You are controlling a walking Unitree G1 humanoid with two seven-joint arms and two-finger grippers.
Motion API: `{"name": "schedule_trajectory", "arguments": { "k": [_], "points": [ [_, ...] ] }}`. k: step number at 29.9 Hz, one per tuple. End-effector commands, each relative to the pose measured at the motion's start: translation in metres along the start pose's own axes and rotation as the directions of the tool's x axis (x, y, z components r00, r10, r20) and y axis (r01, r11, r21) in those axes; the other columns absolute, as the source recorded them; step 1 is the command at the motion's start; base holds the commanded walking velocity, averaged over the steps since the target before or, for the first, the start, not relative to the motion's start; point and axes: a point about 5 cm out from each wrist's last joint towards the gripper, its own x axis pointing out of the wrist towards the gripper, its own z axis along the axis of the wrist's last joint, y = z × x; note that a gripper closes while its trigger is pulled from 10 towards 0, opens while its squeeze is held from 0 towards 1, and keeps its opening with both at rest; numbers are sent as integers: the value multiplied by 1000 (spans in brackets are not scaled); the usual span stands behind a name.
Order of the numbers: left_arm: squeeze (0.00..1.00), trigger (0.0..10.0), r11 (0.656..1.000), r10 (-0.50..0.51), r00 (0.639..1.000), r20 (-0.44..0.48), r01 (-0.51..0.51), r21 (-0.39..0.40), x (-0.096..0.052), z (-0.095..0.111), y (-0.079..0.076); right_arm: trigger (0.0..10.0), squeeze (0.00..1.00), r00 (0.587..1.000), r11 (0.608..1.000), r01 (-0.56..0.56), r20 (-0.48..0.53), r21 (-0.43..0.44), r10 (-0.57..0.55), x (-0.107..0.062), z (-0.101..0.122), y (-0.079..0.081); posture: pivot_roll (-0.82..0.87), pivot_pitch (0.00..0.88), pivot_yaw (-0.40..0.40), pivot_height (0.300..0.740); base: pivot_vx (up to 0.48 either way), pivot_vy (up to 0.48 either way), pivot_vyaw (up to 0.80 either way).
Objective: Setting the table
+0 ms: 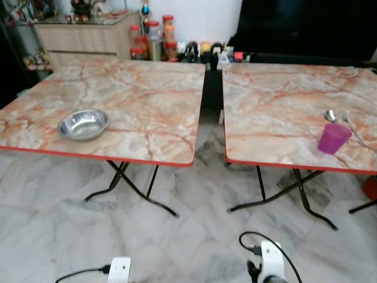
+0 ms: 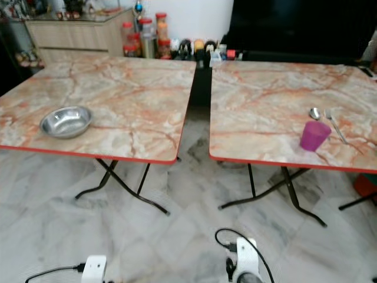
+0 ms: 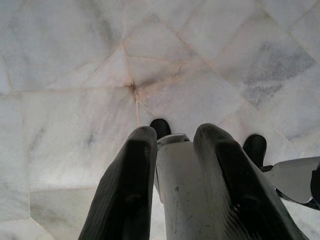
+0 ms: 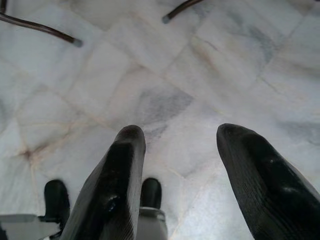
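Two marble-patterned folding tables (image 1: 147, 106) stand side by side. On the left one sits a shallow round steel bowl (image 1: 83, 124), light, stiff and slick, best pinched at its rim. On the right one, a purple plastic cup (image 1: 334, 138) stands beside what looks like a metal spoon and fork. Left gripper (image 3: 175, 165) hangs spread and empty; right gripper (image 4: 180, 165) likewise.

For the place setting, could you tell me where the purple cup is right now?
The purple cup stands near the front edge of the right-hand table, just in front of the spoon.
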Motion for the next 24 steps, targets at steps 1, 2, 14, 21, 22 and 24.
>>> {"name": "schedule_trajectory", "arguments": {
  "k": [1, 2, 14, 21, 22, 24],
  "points": [
    [0, 10000, 1000, 3, 1000, -15, -3, 16, 0, -2, 1, 10000, 0, 1000, 999, -11, -3, -32, 11, 0, 1, 0, 26, 0, -23, 732, 285, 0, 0],
    [0, 10000, 1000, 3, 1000, -16, -3, 16, 0, -2, 1, 10000, 0, 1000, 999, -14, -9, -52, 13, 0, 0, 0, 26, 0, -23, 732, 289, 0, 0],
    [0, 10000, 1000, 9, 1000, -12, -9, -1, -1, -5, -1, 10000, 0, 1000, 999, 2, -15, -34, -2, -1, -4, -1, 21, 0, -24, 732, 288, 0, 0],
    [0, 10000, 1000, 22, 1000, -11, -22, -18, -1, -4, 0, 10000, 0, 1000, 999, -9, -1, -49, 9, 0, 0, 2, 21, 0, -25, 732, 286, 0, 0],
    [0, 10000, 1000, 23, 1000, -10, -23, -19, -1, -4, 0, 10000, 0, 1000, 999, -12, 1, -52, 12, 0, 1, 2, 19, 0, -26, 732, 251, 0, 0],
    [0, 10000, 1000, 23, 1000, -10, -23, -18, -1, -4, 0, 10000, 0, 1000, 998, -14, 3, -54, 14, 0, 2, 2, 19, 0, -26, 732, 251, 0, 0]
  ]
}}
